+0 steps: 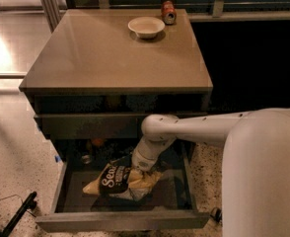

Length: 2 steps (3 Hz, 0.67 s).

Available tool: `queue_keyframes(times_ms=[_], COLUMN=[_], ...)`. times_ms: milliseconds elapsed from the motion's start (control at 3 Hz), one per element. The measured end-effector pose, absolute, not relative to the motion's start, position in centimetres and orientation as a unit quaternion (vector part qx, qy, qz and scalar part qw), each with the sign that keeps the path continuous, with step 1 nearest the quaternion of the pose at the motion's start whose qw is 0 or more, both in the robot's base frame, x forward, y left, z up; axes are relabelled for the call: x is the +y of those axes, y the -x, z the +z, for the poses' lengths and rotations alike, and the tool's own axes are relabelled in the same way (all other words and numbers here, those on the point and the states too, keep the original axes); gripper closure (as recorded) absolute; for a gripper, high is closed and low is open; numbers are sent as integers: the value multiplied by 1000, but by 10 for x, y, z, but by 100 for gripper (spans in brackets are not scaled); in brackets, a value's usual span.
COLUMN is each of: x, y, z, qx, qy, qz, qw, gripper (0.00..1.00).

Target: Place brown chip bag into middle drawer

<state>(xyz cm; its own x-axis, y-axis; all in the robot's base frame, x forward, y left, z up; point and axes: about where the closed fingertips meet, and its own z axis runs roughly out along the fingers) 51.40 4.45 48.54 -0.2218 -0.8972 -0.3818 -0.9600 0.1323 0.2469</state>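
Note:
The brown chip bag [116, 182], dark brown and tan-yellow with white lettering, lies tilted inside the pulled-out middle drawer [120, 221], over its grey floor near the middle. My white arm reaches in from the right. My gripper [138, 172] points down into the drawer and is right at the bag's upper right end. The wrist hides where the gripper meets the bag.
The tan cabinet top [110, 58] carries a white bowl [146, 26] and a red can [168, 12] at the back. Another drawer front [86, 125] juts out slightly above the open one. Small items [87, 158] sit at the drawer's back left. A black object [19, 212] lies on the floor at left.

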Motion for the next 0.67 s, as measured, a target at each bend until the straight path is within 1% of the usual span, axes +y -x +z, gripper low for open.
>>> queue_keyframes(times_ms=[667], x=[43], y=[-512], z=[470], qx=[752], qy=[614], qz=[232], qw=[64], gripper=[100])
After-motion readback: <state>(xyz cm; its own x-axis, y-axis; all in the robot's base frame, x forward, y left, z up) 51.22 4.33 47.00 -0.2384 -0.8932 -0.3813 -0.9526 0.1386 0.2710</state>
